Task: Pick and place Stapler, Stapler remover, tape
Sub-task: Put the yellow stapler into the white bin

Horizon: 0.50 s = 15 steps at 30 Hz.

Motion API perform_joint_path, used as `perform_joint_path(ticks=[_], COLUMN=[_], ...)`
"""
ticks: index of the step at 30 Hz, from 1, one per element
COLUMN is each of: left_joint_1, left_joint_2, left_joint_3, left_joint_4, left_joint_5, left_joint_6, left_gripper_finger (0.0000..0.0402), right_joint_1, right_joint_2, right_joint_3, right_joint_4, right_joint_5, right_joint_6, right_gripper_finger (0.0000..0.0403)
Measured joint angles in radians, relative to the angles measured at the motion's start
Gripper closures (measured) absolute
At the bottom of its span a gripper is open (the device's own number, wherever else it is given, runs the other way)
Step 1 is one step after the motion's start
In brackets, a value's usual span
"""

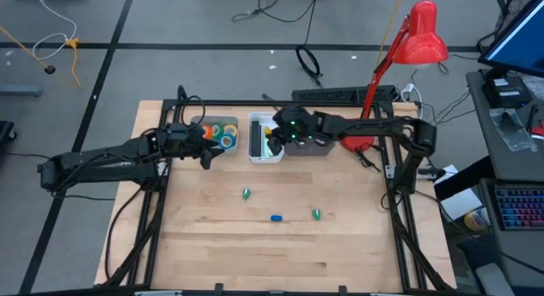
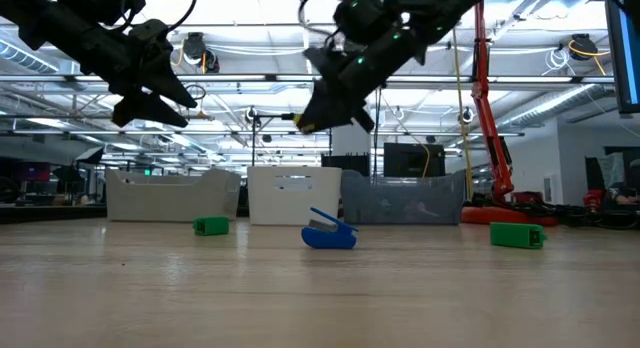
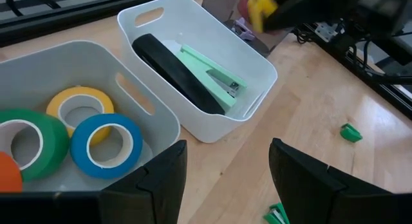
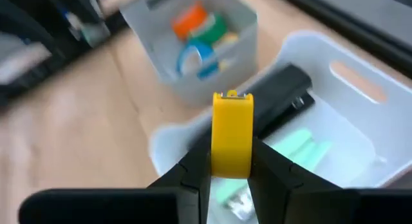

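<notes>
Both arms are dark, built of jointed segments, with black cables looping along them. The right arm [image 1: 374, 126] shows small green lights near its wrist. The left arm [image 1: 102, 160] ends in two broad, dark, angular fingers [image 3: 161, 179].

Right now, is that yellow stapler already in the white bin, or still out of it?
Still out. The right gripper holds the yellow stapler above the white bin, where a black stapler and a green stapler already lie.

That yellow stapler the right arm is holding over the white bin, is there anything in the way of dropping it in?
Nothing visible blocks it. The right gripper holds the yellow stapler above the open white bin. A black stapler and a pale green stapler already lie inside, so it would land on or beside them.
</notes>
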Motion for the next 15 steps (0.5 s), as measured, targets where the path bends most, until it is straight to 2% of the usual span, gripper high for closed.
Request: perform_joint_path(ticks=[5, 11, 15], left_joint_1=[0.0, 0.0, 0.0], left_joint_2=[0.0, 0.0, 0.0], left_joint_3=[0.0, 0.0, 0.0], left_joint_4=[0.0, 0.0, 0.0], left_joint_5=[0.0, -0.003, -0.046], left_joint_6=[0.001, 0.006, 0.007], left_gripper_finger=[0.0183, 0.0183, 0.0183], right_joint_1=[0.002, 0.031, 0.04], right_joint_2=[0.077, 0.122, 0.131], right_joint_3=[0.066, 0.069, 0.069], right_joint_4=[-0.107, -0.11, -0.117], right_joint_5=[-0.004, -0.01, -0.007], right_joint_6=[-0.097, -0.143, -0.17], right_gripper_finger=[0.0331, 0.0331, 0.0331])
